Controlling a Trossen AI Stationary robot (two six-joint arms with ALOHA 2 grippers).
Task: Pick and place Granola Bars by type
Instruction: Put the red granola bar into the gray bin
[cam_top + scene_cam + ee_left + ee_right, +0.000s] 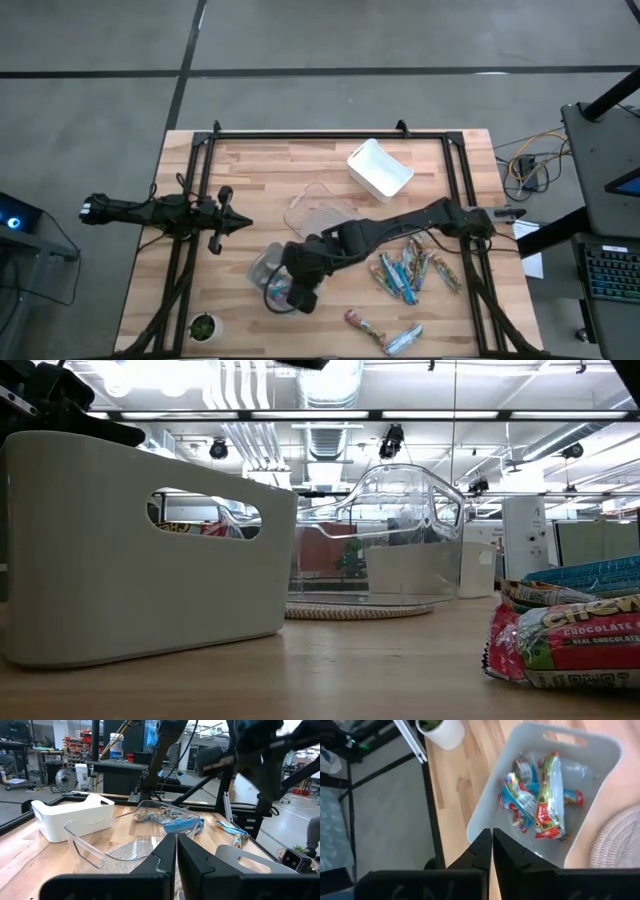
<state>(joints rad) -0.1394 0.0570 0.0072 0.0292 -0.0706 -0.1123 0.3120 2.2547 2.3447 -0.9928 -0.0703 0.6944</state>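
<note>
Granola Bars (pixel 405 275) in loose fan, long axes roughly parallel

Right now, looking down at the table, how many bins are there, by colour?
white bin: 1
clear bin: 1
pale grey bin: 1, with wrapped bars inside
Total: 3
</note>
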